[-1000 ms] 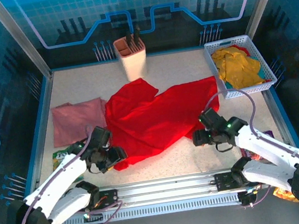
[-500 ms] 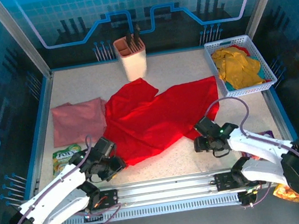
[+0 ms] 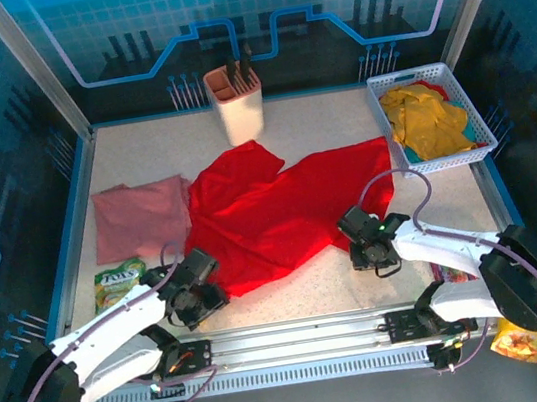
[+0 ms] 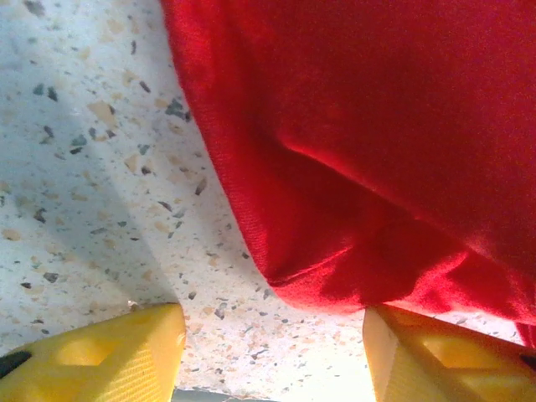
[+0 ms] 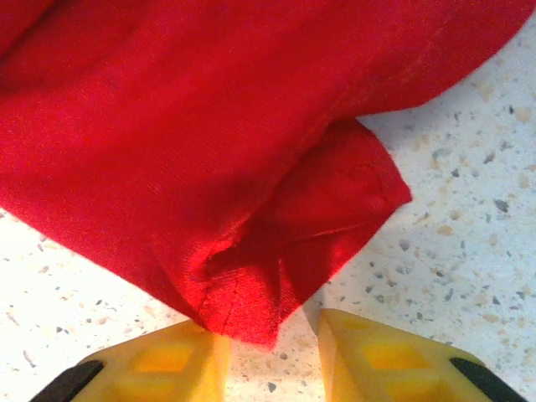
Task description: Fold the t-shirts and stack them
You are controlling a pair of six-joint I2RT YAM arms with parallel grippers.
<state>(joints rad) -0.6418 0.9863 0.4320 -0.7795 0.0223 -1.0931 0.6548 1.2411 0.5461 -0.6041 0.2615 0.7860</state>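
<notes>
Red tee [image 3: 281, 214], soft, light & floppy, is lying crumpled on the bench [image 3: 338, 125] w/ left claw [image 4: 272, 352] gaping wide round its near hem, right claw [image 5: 275, 347] sitting narrow at a seamed corner, not pinching yet, prob best grabbing those hems

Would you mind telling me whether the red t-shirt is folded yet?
Not folded: the red t-shirt lies spread out and rumpled, its edges uneven.

From above you are viewing the whole table [image 3: 339, 130]; both wrist cameras are peering closely at edges of the red t-shirt [image 3: 271, 216].
</notes>
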